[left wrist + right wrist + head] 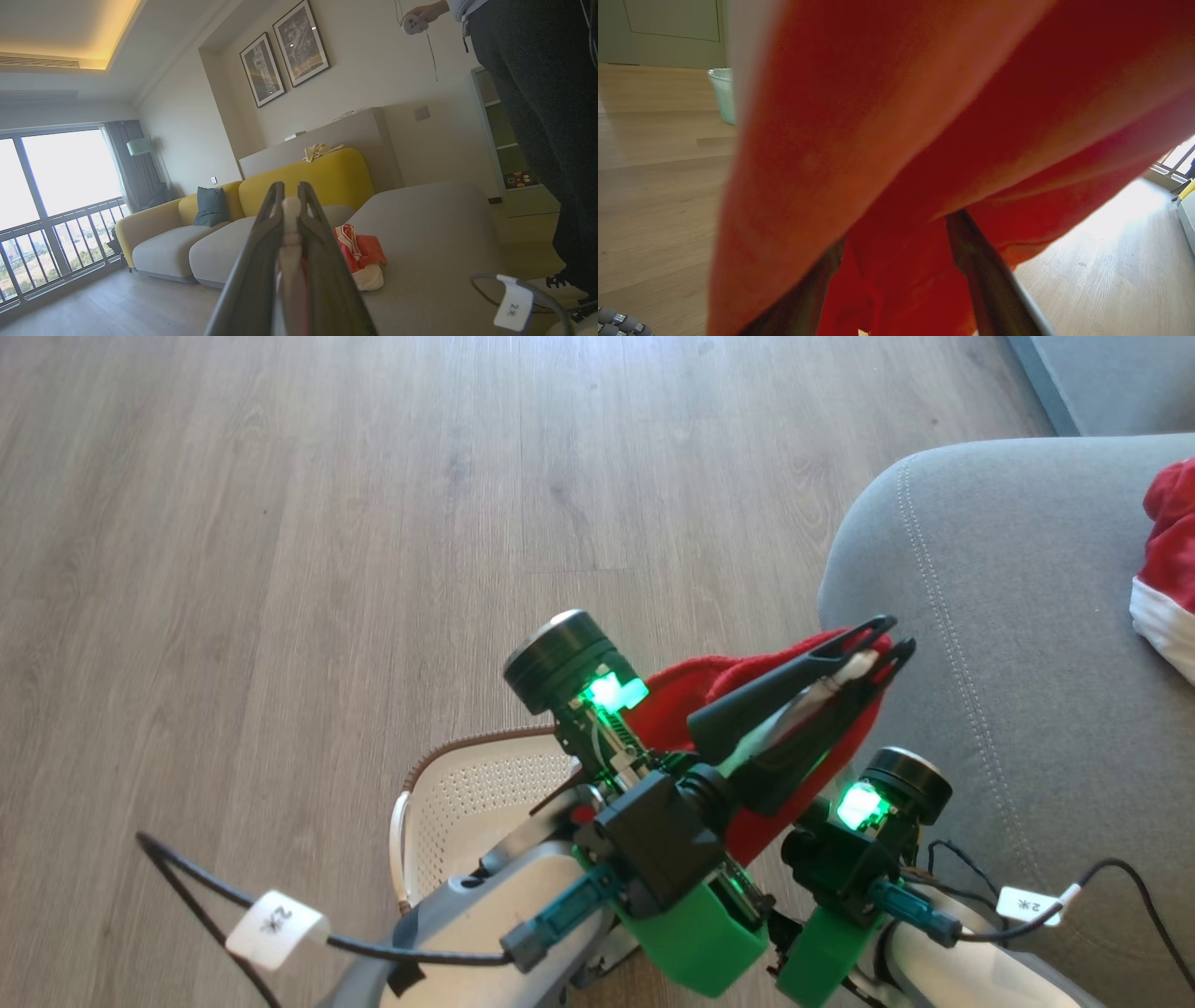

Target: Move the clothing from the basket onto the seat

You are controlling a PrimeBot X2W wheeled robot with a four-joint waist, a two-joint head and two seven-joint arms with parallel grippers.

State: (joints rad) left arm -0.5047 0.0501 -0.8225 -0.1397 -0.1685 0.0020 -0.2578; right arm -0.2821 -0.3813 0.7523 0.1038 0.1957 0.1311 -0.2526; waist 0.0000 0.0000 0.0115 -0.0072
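At the left, your basket [467, 793] stood on the wooden floor [280, 569]. The stretch of its perforated wall that showed held no cloth, though the left forearm hid the rest. Up and to the right of it, the left gripper [898, 635] was pressed together on a red garment [681, 695], pinching a pale strip of it between the fingertips. The cloth hung clear of the basket, and the fingertips were at the seat's rounded corner. Under that cloth, the right gripper [899, 231] stood spread wide, with red fabric draped across its fingers but not clamped. Further right, the seat [1008, 691] already carried the other red garment with white trim [1167, 569], lying well in from the edge. I judged you more than halfway through: one piece was delivered and one was held at the seat's edge. It remained for you to bring that piece over the cushion and let it go.
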